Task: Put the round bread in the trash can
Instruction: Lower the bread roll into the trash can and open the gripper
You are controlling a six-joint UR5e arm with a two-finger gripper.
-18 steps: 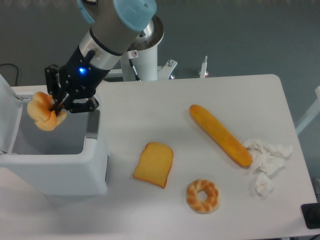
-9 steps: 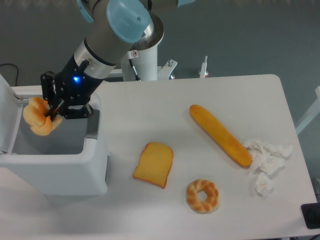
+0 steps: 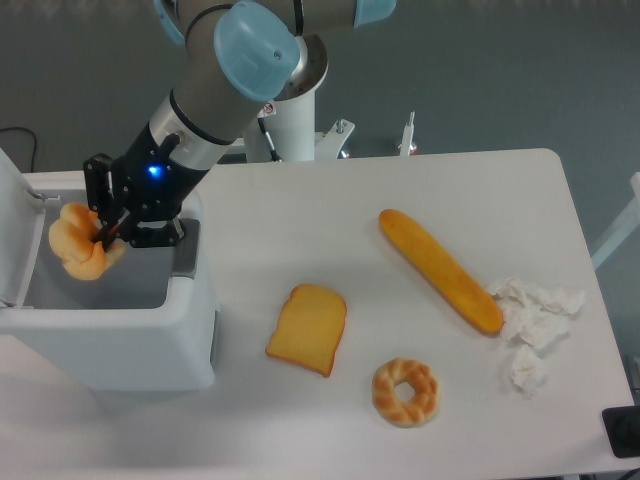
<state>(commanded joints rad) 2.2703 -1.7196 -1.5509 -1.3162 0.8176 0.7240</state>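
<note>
The white worktop [image 3: 400, 200] fills most of the view, its rounded far-right corner near the upper right. At its left end stands the trash can [image 3: 110, 340], a boxy white bin with a grey panel on its right wall; its lid [image 3: 15, 235] is swung up at the far left, leaving the mouth open. The UR5e arm [image 3: 215, 90], grey with pale blue joint caps, reaches down from the top centre toward the bin, a blue light glowing on its black wrist. Its gripper [image 3: 103, 232] hangs over the open mouth of the trash can, near the back rim, and the dark fingers are closed on the round bread [image 3: 75, 242], pinching it at its right side. The round bread, pale yellow with an orange-brown top, is held in the air above the bin's interior, toward the left half of the opening, not resting on anything.

On the worktop to the right lies a long baguette [image 3: 440, 270], running diagonally. Just beside its lower end sits a heap of crumpled white tissue [image 3: 530, 325]. A square toast slice [image 3: 307, 328] lies near the middle, and a ring-shaped twisted bread [image 3: 405, 392] lies close to the front edge, between toast and tissue.
</note>
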